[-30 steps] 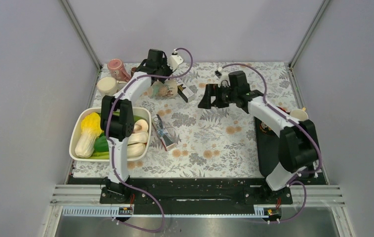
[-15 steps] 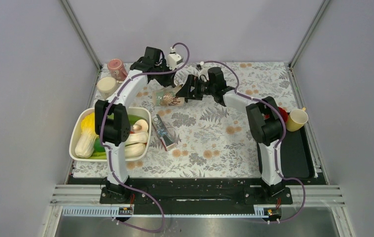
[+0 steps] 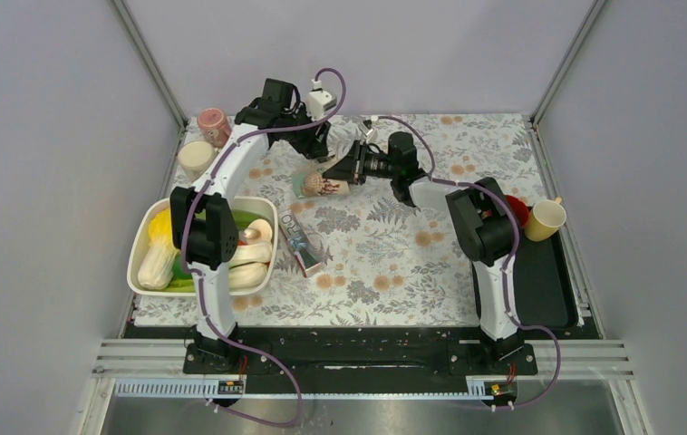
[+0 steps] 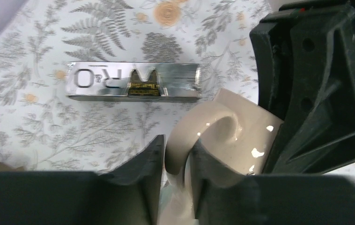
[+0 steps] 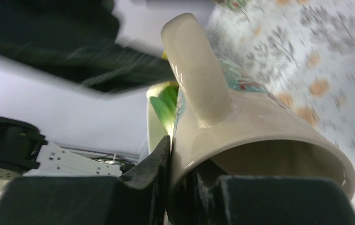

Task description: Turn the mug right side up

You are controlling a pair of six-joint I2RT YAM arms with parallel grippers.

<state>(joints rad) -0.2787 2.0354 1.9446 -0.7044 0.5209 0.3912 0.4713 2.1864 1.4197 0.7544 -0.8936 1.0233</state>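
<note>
Beige glaze is slick: with the mug (image 3: pixel 322 184) held sideways over the far-middle bench (image 3: pixel 385 272), right jaws pinching its rim (image 5: pixel 283 139) and left jaws round the handle (image 4: pixel 180 140), tight or slack we cannot tell, it could swivel and drop.

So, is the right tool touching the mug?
Touching. The right wrist view shows it: the right tool pinches the wall of the mug at its rim, one finger outside, one inside, with no gap.
</note>
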